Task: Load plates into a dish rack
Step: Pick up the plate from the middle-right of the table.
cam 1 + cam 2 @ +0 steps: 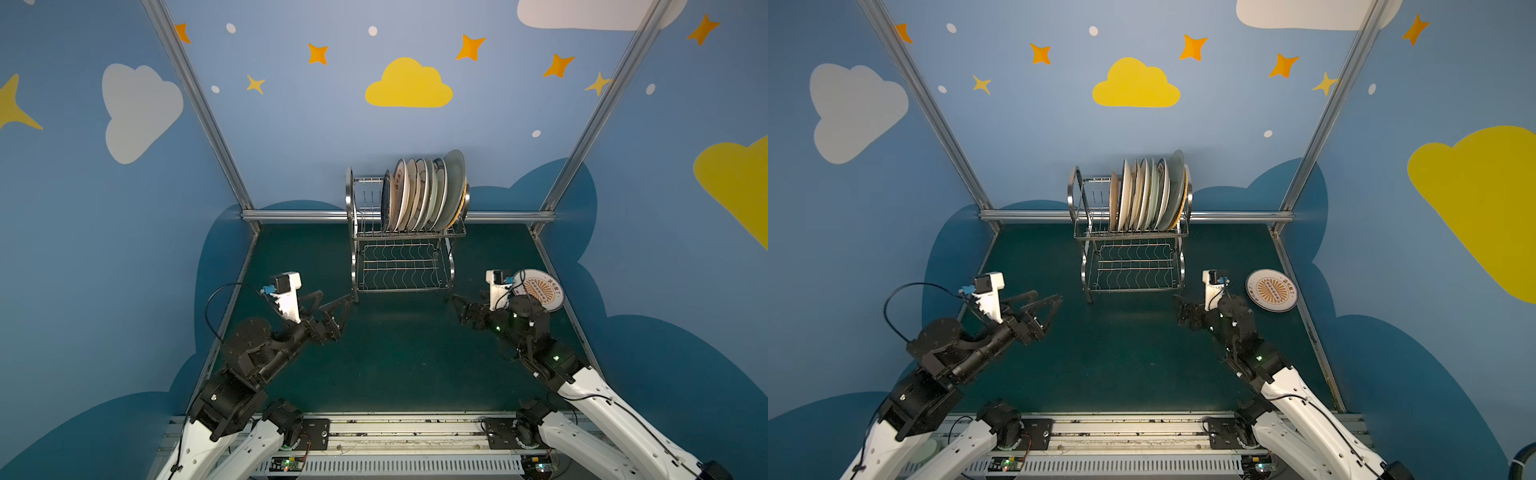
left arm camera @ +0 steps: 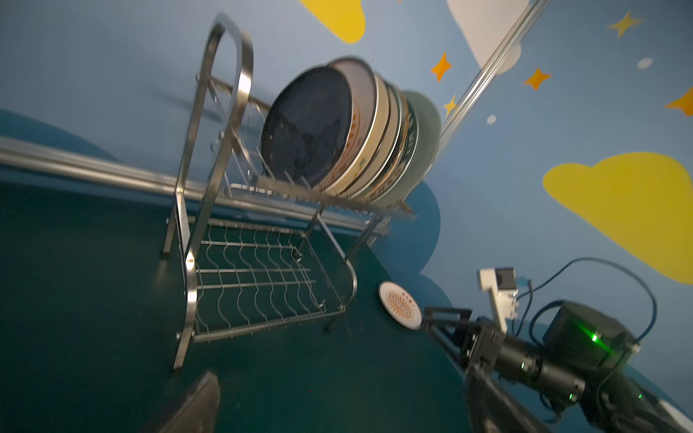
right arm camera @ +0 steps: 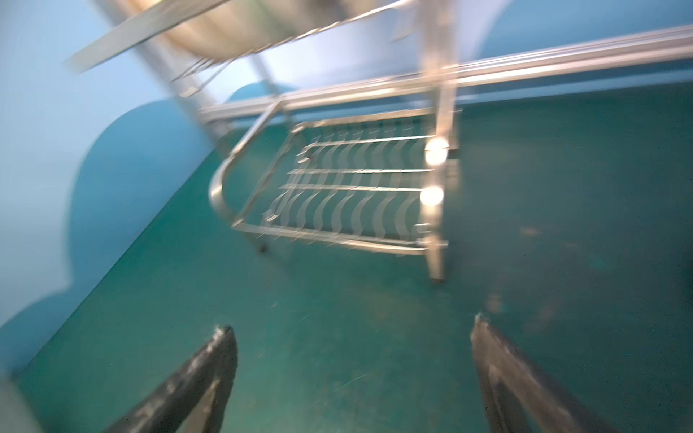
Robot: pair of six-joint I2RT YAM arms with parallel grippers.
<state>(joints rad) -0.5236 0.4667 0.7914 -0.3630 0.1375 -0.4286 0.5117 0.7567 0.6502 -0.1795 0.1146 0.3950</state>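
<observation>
**Figure: one plate outside the rack, both tools empty.** A shiny two-tier steel wire dish rack point(image 1: 354, 257) is shown at the far edge of the dark green surface point(image 1: 395, 353). A row of round dinner plates point(image 1: 419, 195) is seen standing on edge in its upper tier, with a dark navy one at the end nearer the left arm. The slots beyond that plate are bare, as is the wavy-wired lower tier.

One white round plate with an orange sunburst point(image 1: 1271, 289) lies flat, face up, off the rack's front corner on the right arm's side, well apart from the rack.

The right tool point(image 3: 351, 326) is spread wide and empty and is aimed at the rack's near foot. The plate thus lies behind and outboard of its tips, near that arm's wrist. The left tool point(image 1: 337, 297), likewise spread and empty, is held off the rack's opposite front corner, with the whole rack front between it and the plate.

The right arm is therefore judged the nearer. Being round, the plate offers no long axis. An outward turn of the tool and a low approach to the rim are judged necessary.
</observation>
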